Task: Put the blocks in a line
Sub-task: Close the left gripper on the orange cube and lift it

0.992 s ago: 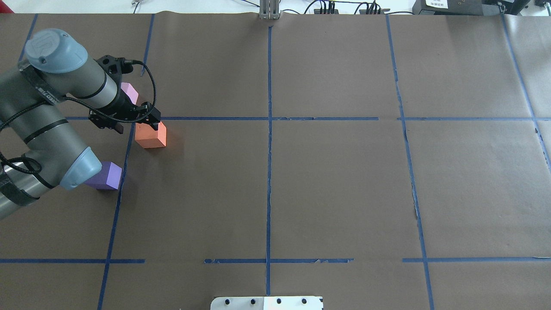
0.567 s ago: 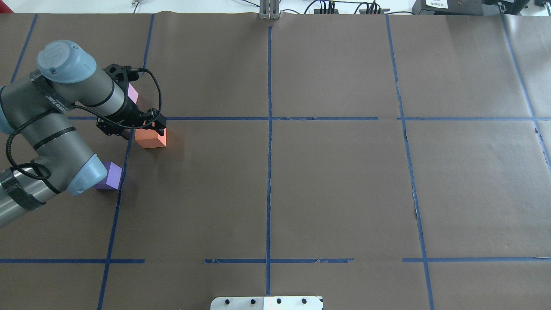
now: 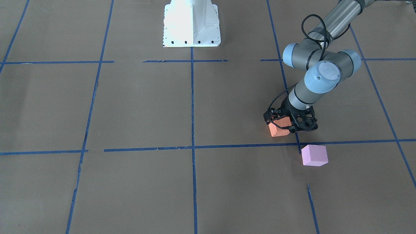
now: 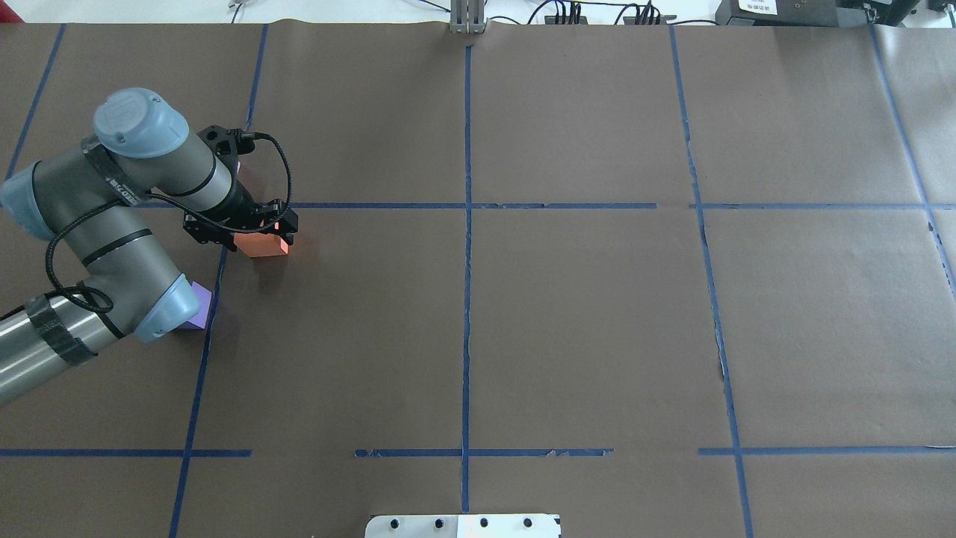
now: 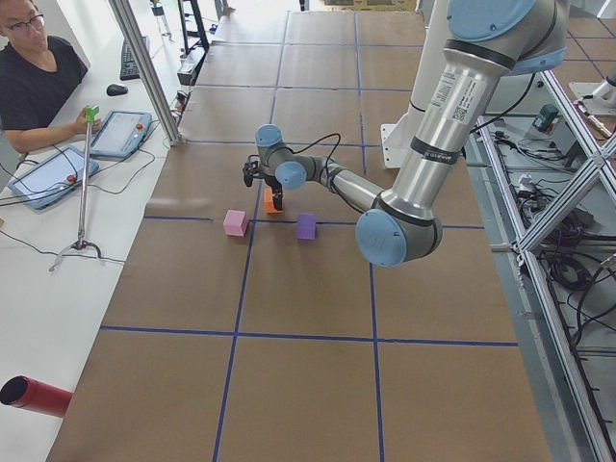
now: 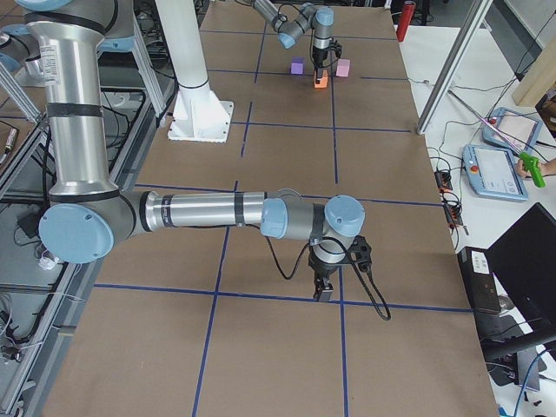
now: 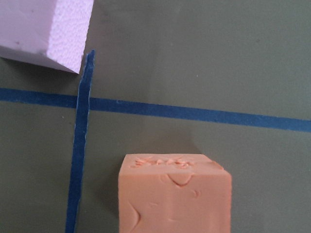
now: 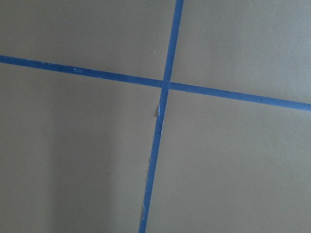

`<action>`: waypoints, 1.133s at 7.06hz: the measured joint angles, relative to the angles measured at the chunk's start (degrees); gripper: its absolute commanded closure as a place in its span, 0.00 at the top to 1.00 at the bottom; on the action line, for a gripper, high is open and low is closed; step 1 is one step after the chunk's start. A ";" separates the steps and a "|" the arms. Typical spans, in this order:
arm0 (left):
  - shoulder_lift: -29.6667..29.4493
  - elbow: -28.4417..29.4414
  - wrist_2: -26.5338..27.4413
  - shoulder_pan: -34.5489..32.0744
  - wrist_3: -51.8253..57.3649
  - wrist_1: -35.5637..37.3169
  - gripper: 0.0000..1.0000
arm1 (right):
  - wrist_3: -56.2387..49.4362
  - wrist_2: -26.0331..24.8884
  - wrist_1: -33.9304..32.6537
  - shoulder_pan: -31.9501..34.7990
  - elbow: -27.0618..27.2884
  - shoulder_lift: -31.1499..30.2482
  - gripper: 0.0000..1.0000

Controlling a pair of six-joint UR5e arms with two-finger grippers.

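Observation:
The orange block (image 4: 263, 246) sits just below a blue tape line at the table's left. My left gripper (image 4: 248, 235) is open and low over it, fingers on either side; the front view shows the gripper (image 3: 288, 125) straddling the block (image 3: 279, 130). The left wrist view shows the orange block (image 7: 175, 196) below centre, no fingers. The pale pink block (image 3: 314, 155) lies beyond the line, hidden by the wrist from overhead. The violet block (image 4: 199, 314) peeks from under the elbow. My right gripper (image 6: 323, 292) hovers over bare paper far away; I cannot tell its state.
Brown paper with a blue tape grid (image 4: 467, 205) covers the table. The white robot base (image 3: 191, 22) stands at the near middle edge. An operator (image 5: 34, 67) sits with tablets beyond the far edge. A red cylinder (image 5: 34, 397) lies off the table.
My left gripper has come down over the orange block, covering more of it. The wrist now hides the pink block from overhead. The blocks have not moved.

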 measured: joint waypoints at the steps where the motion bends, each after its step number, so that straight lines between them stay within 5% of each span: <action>1: -0.50 0.80 0.01 0.03 0.10 -0.20 0.94 | 0.00 0.00 0.00 0.00 0.00 0.00 1.00; 7: -0.84 2.02 0.01 -1.11 1.02 -0.78 0.89 | 0.00 0.00 0.00 0.00 0.02 0.00 1.00; 8: -0.84 2.04 0.01 -1.15 1.00 -0.81 0.76 | 0.00 0.00 0.00 0.00 0.01 0.00 1.00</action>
